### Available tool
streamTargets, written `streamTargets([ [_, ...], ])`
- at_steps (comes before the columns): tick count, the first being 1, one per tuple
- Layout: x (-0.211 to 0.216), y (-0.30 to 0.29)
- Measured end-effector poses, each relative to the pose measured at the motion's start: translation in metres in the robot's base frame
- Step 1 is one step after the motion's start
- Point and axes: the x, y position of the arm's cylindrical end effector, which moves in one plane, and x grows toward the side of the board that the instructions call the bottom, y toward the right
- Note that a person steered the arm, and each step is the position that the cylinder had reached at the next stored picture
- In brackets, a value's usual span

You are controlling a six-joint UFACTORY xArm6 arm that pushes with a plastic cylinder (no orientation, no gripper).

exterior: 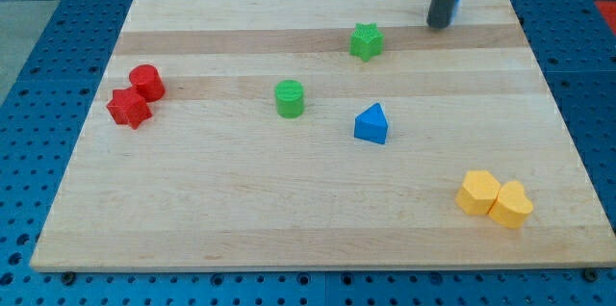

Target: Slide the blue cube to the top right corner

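My dark rod comes down near the view's top right, and my tip rests on the board there. A sliver of the blue cube shows just right of the rod, mostly hidden behind it, close to the board's top right corner. My tip touches or nearly touches the cube's left side. A blue triangular block lies near the board's middle, well below and left of my tip.
A green star block lies left of my tip. A green cylinder sits mid-board. A red cylinder and red star sit at the left. Two yellow blocks touch at the bottom right. The wooden board lies on a blue perforated table.
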Motion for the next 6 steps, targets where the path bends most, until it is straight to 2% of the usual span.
streamTargets([
  [2,-0.013,-0.03],
  [3,-0.036,-0.031],
  [6,-0.039,0.003],
])
